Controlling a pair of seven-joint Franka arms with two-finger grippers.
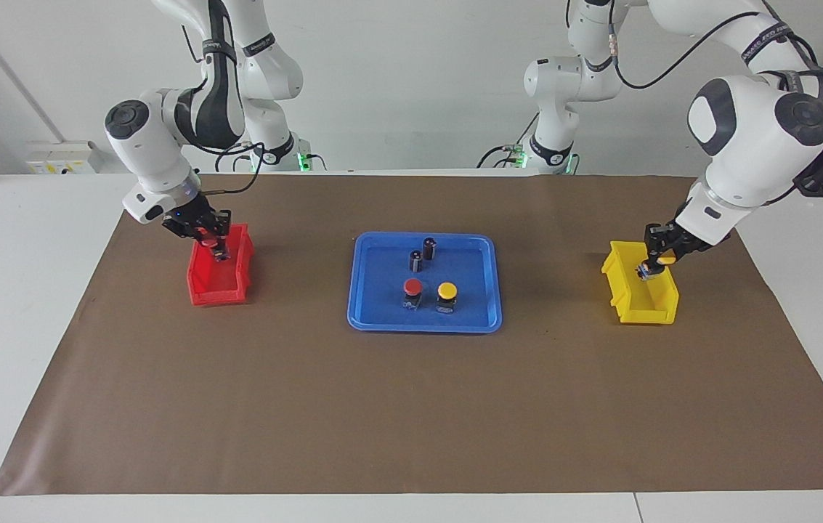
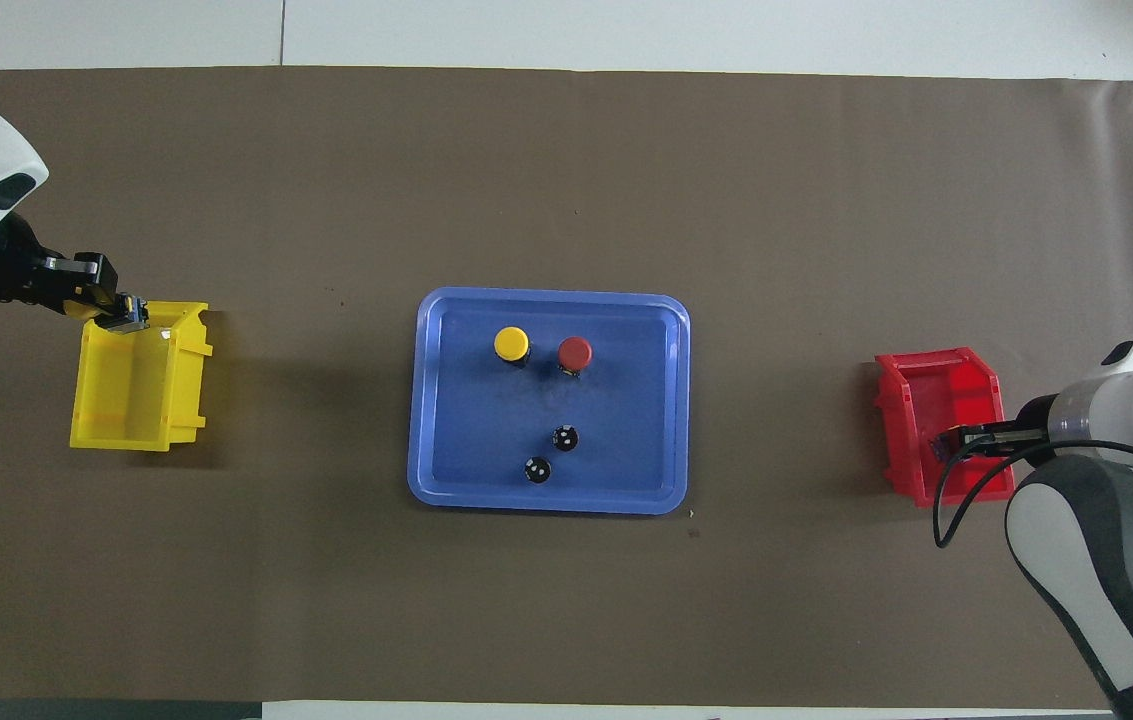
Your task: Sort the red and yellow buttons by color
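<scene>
Left claw (image 1: 652,267): over the yellow bin (image 1: 642,299) at the left arm's end of the desk (image 1: 33,305), clenched on a yellow-capped button (image 1: 665,258).
Right claw (image 1: 213,243): over the red bin (image 1: 219,280) at the right arm's end, gripping a red-capped button (image 1: 205,234).
Blue tray (image 1: 367,312): mid-desk, well apart from both claws.
Loose red button (image 1: 412,292): standing in the tray.
Loose yellow button (image 1: 447,296): just beside it.
Two dark cylinders (image 1: 423,254): in the tray, nearer the robots than the buttons.
</scene>
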